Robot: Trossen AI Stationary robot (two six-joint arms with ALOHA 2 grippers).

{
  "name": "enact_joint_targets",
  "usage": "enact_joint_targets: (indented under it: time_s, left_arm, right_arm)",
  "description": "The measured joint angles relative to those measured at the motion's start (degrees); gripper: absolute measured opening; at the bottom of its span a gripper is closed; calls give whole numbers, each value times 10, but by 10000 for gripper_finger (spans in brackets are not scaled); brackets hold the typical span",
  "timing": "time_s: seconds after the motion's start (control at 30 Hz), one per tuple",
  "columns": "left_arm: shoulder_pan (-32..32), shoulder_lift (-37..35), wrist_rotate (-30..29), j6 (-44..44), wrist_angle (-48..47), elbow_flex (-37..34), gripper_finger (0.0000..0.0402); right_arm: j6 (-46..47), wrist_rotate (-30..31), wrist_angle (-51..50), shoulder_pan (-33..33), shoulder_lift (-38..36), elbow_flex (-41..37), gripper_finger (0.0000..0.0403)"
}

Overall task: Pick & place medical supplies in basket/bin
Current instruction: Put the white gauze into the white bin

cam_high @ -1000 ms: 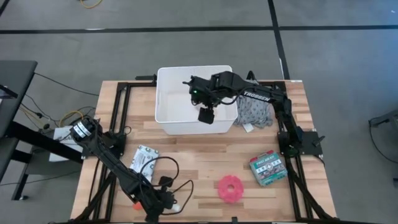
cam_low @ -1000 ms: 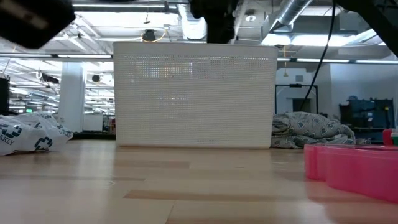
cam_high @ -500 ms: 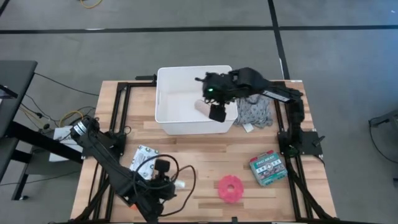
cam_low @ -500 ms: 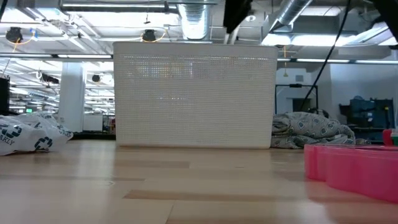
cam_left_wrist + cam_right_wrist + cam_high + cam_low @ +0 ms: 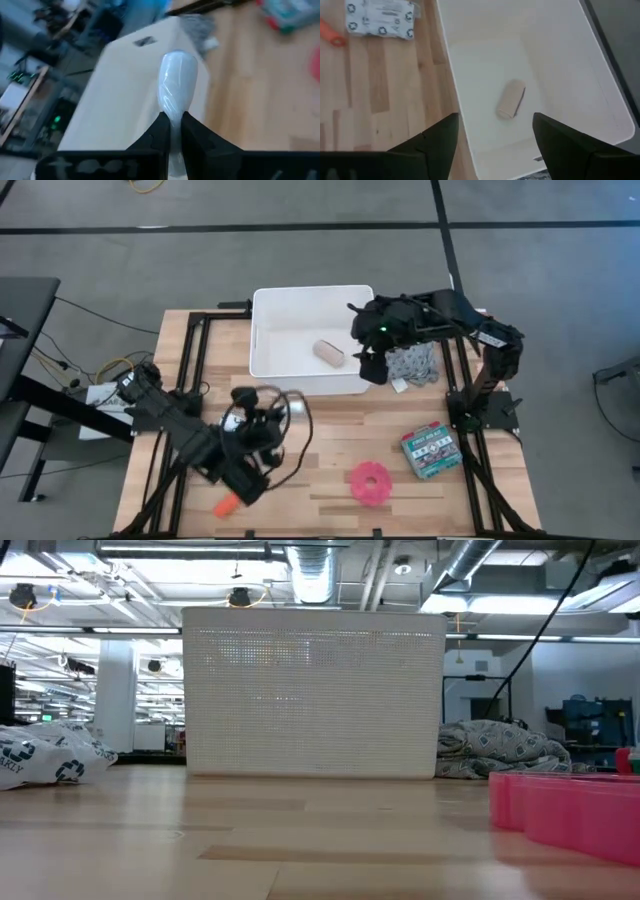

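Observation:
The white bin (image 5: 290, 340) stands at the far middle of the table with a beige roll (image 5: 329, 352) lying on its floor (image 5: 510, 100). My left gripper (image 5: 278, 412) is raised in front of the bin's near wall and is shut on a small white piece (image 5: 176, 85). My right gripper (image 5: 495, 135) hangs open and empty above the bin's right near corner (image 5: 372, 365). On the table lie an orange cylinder (image 5: 228, 504), a pink tape roll (image 5: 368, 482), a green-white box (image 5: 430, 450) and a white soft packet (image 5: 382, 17). My left gripper pinches the small white piece by its near end (image 5: 172, 117) between the two fingertips (image 5: 161, 131). The rest of the piece sticks out past the fingers toward the bin. It is lifted clear of the table, and the fingers slant slightly downward.
A grey patterned cloth (image 5: 410, 365) lies bunched against the bin's right side, under my right arm. In the low view the bin's near wall (image 5: 315, 690) fills the middle, with the packet (image 5: 50, 755) to its left and the cloth (image 5: 500, 750) and pink roll (image 5: 570, 810) to its right.
My left gripper has risen from near the table's near edge, carrying the white piece up and toward the bin, and has tipped from pointing down to nearly level. My right gripper, still open, has risen and drawn back over the bin toward the table's right, uncovering the beige roll.

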Motion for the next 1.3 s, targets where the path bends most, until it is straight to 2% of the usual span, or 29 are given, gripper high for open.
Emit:
enact_joint_targets:
  time_s: [0.23,0.5,0.63,0.83,0.9,1.07,1.3]
  left_arm:
    - [131,0,42,-21,-9,6,11]
    - [314,0,137,90,31,6,12]
    - [391,0,207,152,78,2,12]
    - [502,0,357,229,211,-37,12]
    - [530,0,382,245,262,-61,12]
    - [585,0,466,263,321,-126,12]
    - [614,0,475,268,349,-235,12]
  right_arm:
    - [29,12,-3,22,-16,0,249]
    - [30,13,-5,46,-12,0,249]
    - [30,13,-5,55,-12,0,249]
    - [31,28,-5,66,-12,0,249]
    - [31,28,-5,66,-11,0,249]
    - [31,28,-6,66,-11,0,249]
    - [30,28,-7,64,-11,0,249]
